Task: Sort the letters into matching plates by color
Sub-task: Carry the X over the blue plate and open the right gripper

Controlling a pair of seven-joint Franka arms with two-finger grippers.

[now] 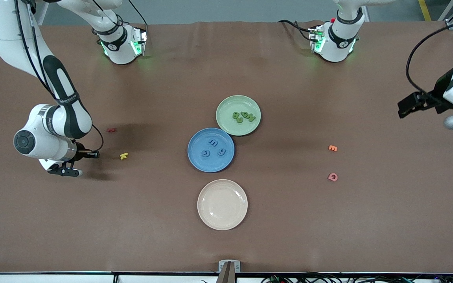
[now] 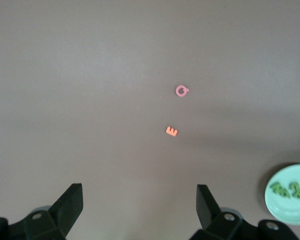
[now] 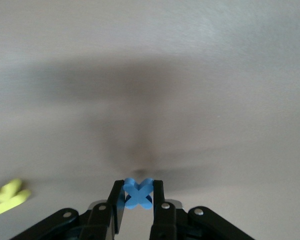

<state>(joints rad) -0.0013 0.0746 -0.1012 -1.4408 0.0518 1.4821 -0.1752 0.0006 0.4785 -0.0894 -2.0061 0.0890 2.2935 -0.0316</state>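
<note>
Three plates are set in a line at the middle of the brown table; the cream plate lies nearest the front camera and bare, the blue plate next with three blue letters in it, and the green plate farthest with the green letters heaped in it, seemingly all four; the sort is judged one letter short. The left gripper is held over the left arm's end of the table, fingers spread wide and empty, moving; the right gripper is low over the right arm's end, its fingers pinching a blue X across its width. Since the X is gripped only by the outer ends of its arms, it could twist or slip on the long carry; a high release over the shallow blue plate could bounce it out; a yellow letter and a red letter near the gripper, and the orange E and pink letter, are to be left alone.
</note>
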